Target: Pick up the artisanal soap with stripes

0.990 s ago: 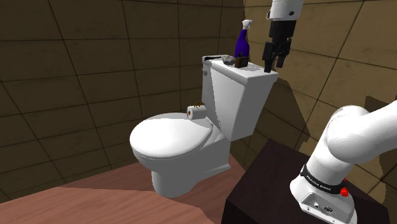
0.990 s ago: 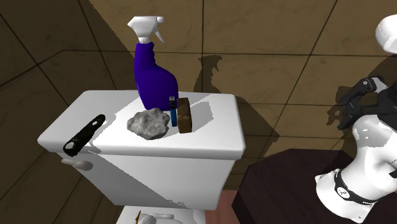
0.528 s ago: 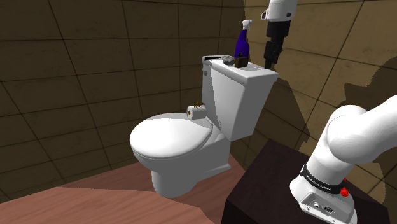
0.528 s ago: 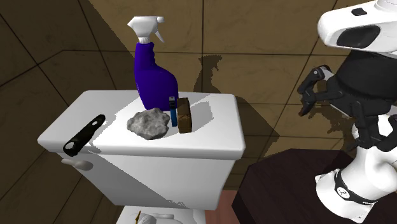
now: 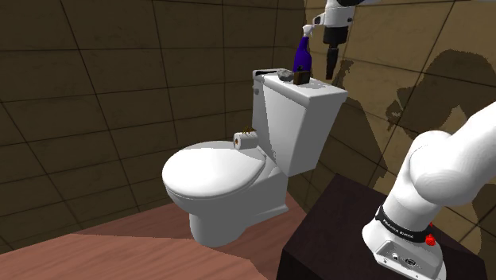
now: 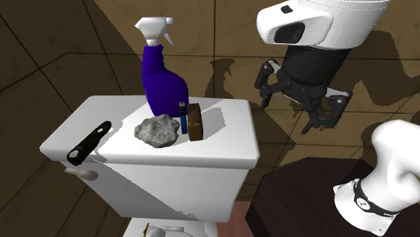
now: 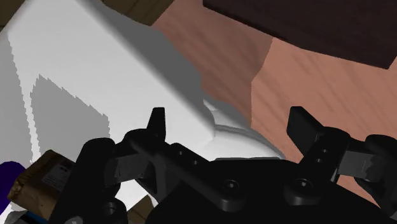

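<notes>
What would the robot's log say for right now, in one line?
stage: pre-grasp | soap: brown block on tank lid, untouched | jaws: open, empty, clear of soap | neighbours: blue spray bottle, grey lump

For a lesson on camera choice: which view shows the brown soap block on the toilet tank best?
The second exterior view: the soap stands close and clear on the tank lid, beside the grey lump. The shoulder view shows the soap small and distant; the wrist view catches a corner of it beside the gripper.
</notes>
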You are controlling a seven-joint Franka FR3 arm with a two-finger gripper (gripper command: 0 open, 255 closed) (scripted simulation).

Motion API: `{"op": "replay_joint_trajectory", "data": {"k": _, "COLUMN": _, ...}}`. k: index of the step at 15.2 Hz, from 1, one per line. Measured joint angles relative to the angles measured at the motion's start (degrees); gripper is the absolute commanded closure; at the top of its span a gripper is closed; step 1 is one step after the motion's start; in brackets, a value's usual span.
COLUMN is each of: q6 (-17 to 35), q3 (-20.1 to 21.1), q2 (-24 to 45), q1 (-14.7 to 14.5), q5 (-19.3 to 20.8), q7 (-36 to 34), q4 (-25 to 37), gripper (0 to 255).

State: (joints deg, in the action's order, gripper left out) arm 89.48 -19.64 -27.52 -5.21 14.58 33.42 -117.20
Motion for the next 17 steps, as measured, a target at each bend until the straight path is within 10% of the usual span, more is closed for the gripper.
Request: {"op": "replay_joint_trajectory", "data": {"k": 17, "q6": 7.1, "q3": -11.3, "q2": 32.8, "q1": -2.8, "q5": -9.5, "q7": 43.6, "q4": 28.5, "gripper": 0}}
